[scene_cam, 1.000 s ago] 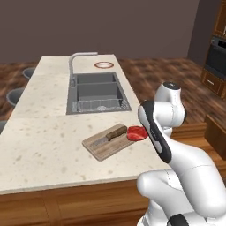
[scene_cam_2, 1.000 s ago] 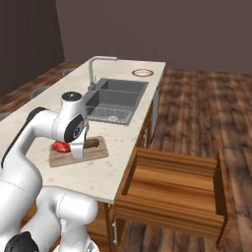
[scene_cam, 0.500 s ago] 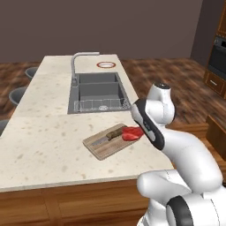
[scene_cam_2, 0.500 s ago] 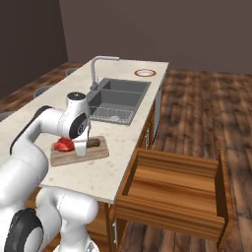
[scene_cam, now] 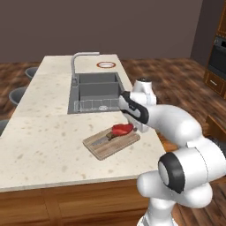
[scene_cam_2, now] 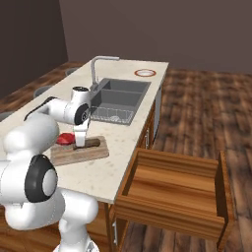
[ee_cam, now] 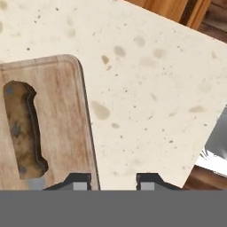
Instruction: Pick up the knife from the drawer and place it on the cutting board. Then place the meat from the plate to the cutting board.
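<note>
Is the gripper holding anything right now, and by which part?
Cannot tell. The meat sits at the gripper over the cutting board, contact hidden; the hand view has counter between the fingertips.

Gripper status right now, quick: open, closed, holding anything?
Gripper: open, cannot tell if it has the meat, over the cutting board.

No text, label, brand, number or sign can be read on anything here.
</note>
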Controlling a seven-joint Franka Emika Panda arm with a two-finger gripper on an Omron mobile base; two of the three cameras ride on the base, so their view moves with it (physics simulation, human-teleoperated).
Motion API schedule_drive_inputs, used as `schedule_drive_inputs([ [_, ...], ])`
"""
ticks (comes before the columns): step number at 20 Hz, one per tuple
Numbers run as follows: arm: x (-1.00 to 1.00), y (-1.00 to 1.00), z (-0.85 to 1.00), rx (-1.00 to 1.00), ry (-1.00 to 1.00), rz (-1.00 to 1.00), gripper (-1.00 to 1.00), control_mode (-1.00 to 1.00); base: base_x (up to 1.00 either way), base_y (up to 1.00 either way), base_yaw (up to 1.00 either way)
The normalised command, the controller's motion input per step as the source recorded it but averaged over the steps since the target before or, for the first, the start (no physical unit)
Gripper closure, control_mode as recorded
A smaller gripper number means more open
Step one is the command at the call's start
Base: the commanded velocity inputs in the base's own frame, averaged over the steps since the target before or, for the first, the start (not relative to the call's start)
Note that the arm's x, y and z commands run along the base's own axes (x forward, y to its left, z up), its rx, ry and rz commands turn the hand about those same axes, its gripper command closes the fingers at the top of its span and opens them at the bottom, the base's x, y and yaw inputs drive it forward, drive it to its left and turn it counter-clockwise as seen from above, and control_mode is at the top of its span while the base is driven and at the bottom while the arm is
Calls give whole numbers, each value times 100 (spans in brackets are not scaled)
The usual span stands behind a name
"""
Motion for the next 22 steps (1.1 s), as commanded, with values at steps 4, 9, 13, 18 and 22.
schedule_drive_inputs([
  [4, 56, 30, -19, 0, 12, 0, 100, -100, 0, 0, 0],
  [9, 46, 16, -25, 0, 8, 0, 100, -100, 0, 0, 0],
  [13, 28, 1, -48, 0, 1, 1, 100, -100, 0, 0, 0],
  [18, 1, 0, -42, 0, 0, 2, 100, -100, 0, 0, 0],
  [22, 1, 4, -31, 0, 0, 0, 100, -100, 0, 0, 0],
])
